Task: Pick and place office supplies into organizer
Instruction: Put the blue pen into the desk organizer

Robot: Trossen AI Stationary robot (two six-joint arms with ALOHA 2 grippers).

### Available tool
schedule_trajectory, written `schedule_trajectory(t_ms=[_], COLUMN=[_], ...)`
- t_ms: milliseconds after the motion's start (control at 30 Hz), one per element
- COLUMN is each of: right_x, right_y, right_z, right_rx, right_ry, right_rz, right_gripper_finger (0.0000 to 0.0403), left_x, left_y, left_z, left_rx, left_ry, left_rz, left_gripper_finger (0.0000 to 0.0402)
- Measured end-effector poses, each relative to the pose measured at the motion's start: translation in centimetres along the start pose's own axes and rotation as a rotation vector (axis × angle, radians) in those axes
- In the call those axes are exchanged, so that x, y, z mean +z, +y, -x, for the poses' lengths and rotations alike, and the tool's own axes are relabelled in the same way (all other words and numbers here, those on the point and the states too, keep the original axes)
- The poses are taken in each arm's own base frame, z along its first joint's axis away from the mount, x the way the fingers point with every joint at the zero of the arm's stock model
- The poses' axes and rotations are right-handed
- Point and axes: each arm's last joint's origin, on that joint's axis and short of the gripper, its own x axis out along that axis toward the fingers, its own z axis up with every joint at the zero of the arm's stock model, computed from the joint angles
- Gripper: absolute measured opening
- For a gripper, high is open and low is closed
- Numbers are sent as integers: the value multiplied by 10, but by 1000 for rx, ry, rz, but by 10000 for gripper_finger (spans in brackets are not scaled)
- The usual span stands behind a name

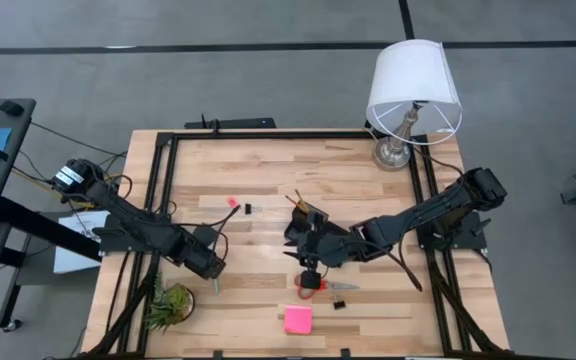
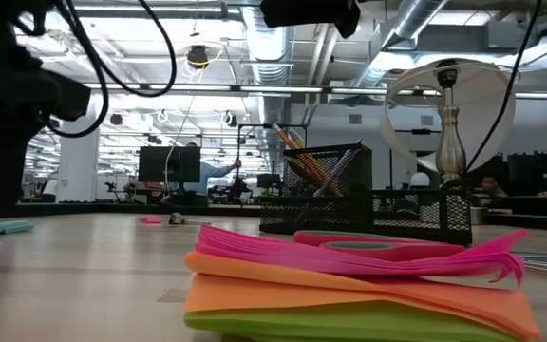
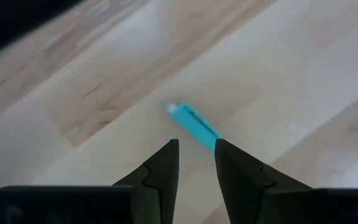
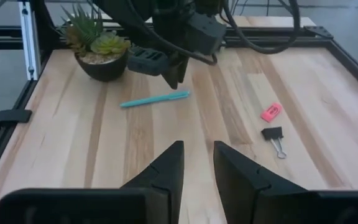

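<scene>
the left gripper (image 4: 174, 79) is hovering low over the table (image 1: 268, 170), near the table's left side and just beside the small green plant (image 1: 171, 303). its jaws are standing a little apart with nothing between them, and the end of the teal pen (image 3: 194, 124) is lying on the wood just ahead of the fingertips (image 3: 169, 149). in the right wrist view the same pen (image 4: 155, 99) is lying flat, its near end under the left gripper's tip; whether they are touching cannot be told.

the right gripper (image 4: 197, 148) is hanging over the middle of the table, beside the organizer (image 1: 308, 225), its jaws slightly parted and holding nothing. the organizer, a black mesh tray, is sitting near the table's centre with yellow and orange pencils (image 2: 297, 157) leaning upright in its tall cup.

the red-handled scissors (image 1: 320, 286) are lying just in front of the right gripper, with a dark small item just beside them. the pink sticky-note pad (image 1: 298, 319) is resting near the front edge, and in the low view it is filling the foreground. the pink eraser (image 4: 271, 112) and a black binder clip (image 4: 273, 138) are lying close together, left of the organizer. the white-shaded lamp (image 1: 414, 90) is standing at the far right corner.
</scene>
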Motion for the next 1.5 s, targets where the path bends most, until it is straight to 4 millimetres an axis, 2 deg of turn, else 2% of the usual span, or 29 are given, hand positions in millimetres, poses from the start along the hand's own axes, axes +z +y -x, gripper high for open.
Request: schedule_trajectory(t_ms=[267, 567, 833, 1100, 1500], right_x=[-2, -2, -2, -2, -2], right_y=[0, 0, -1, -1, -1], right_z=[0, 0, 0, 0, 0], right_rx=[-3, -3, -6, -8, -9], right_ry=[17, 19, 18, 17, 22], right_rz=[1, 1, 0, 0, 3], right_gripper_finger=[81, 81, 81, 81, 81], left_x=[-4, 3, 23, 46, 48], left_y=[8, 12, 16, 12, 12], left_z=[-23, -27, -30, -32, -33], left_rx=[-101, -68, -22, -105, -142], left_ry=[-53, -100, -200, -199, -131], left_rz=[58, 34, -19, -19, 39], left_gripper_finger=[96, 96, 96, 96, 96])
